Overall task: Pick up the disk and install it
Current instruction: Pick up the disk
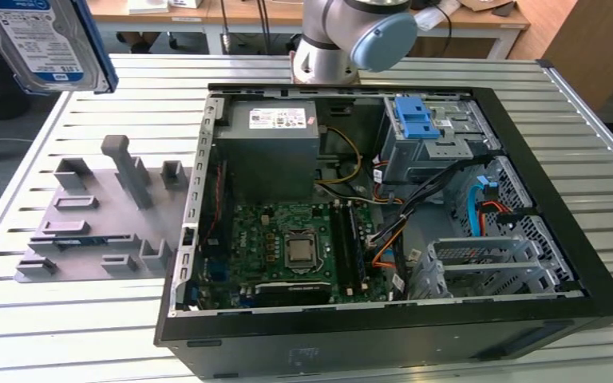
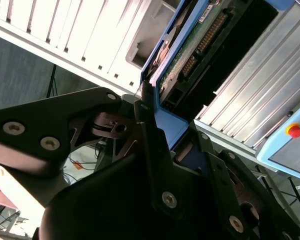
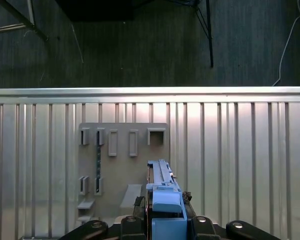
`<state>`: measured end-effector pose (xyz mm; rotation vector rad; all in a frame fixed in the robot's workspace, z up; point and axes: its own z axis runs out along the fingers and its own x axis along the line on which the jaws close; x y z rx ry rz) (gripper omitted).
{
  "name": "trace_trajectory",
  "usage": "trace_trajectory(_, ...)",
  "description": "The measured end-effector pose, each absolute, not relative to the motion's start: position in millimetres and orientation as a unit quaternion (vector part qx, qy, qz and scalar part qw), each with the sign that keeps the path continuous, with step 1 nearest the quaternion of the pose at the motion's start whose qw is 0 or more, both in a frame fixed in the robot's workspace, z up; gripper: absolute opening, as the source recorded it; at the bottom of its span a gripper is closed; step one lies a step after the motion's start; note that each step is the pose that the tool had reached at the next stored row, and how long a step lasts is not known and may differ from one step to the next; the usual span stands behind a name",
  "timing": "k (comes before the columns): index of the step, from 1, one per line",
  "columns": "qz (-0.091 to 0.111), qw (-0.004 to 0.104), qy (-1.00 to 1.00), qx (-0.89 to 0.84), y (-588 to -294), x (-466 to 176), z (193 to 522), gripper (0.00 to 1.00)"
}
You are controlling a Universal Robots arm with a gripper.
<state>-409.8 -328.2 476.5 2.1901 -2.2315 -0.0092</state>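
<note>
Pincer [image 2: 172,137] clamped tight on the disk [image 1: 47,41], holding it on edge over the grey fixture plate [image 1: 93,219] on the bench [image 1: 61,335], beside the open computer case [image 1: 392,331].

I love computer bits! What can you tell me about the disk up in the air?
The disk is a flat silver hard drive with a white-and-blue label and a blue plastic frame round its edges. The second wrist view shows its green circuit board. The tool clamps the frame, holding it in the air, off the grey slotted holder.
</note>
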Motion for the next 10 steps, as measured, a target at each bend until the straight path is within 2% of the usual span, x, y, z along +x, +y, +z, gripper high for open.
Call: trace_trajectory(10,-0.003,0.007,-0.715,0.699,-339.0,-401.9,476.5,0.36)
